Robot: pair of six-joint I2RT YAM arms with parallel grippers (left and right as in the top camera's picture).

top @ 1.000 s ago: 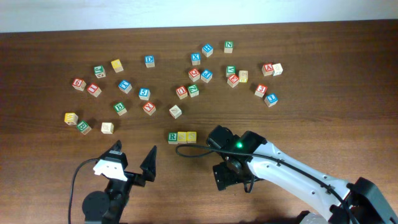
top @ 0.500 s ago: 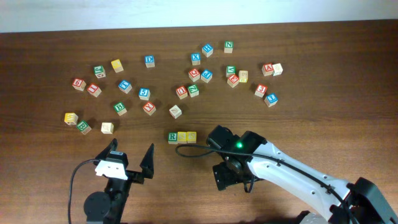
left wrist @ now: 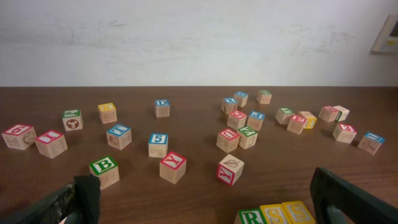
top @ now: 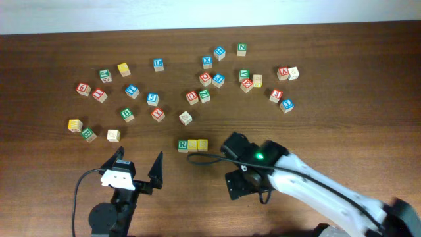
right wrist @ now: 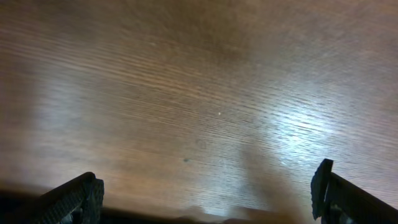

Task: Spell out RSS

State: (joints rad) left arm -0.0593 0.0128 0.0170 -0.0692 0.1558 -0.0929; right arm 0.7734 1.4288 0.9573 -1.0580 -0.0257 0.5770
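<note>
- Overhead view: the R cube point(top: 183, 145) lies near the middle of the table point(top: 355, 131). The first yellow cube point(top: 193, 145) touches its right side. The second yellow cube point(top: 202, 144) touches the first. The three form one straight row, R at the left end.
- Overhead view: the loose cubes point(top: 152, 99) are scattered in a band farther from the robot, all apart from the row.
- Overhead view: the left gripper point(top: 139, 164) sits close to the near table edge, to the left of the row and nearer the robot. Its jaws are spread wide and it is released, grasping nothing.
- Overhead view: the right arm point(top: 309, 187) runs from the lower right corner to a point just right of the row. Its wrist stands near the second yellow cube and does not touch it. The fingers cannot be made out from above.
- Left wrist view: the row sits at the bottom edge, right of centre, partly cropped. The green R is legible. Each yellow top appears to carry an S, though the frame edge cuts them. The green B cube point(left wrist: 104, 169) stands well to the left, apart from the row. The dark jaws occupy the two lower corners, far apart.
- Right wrist view: the frame shows blurred wood grain. The right gripper point(right wrist: 205, 193) has its jaws at the two lower corners, wide apart: released and empty.
</note>
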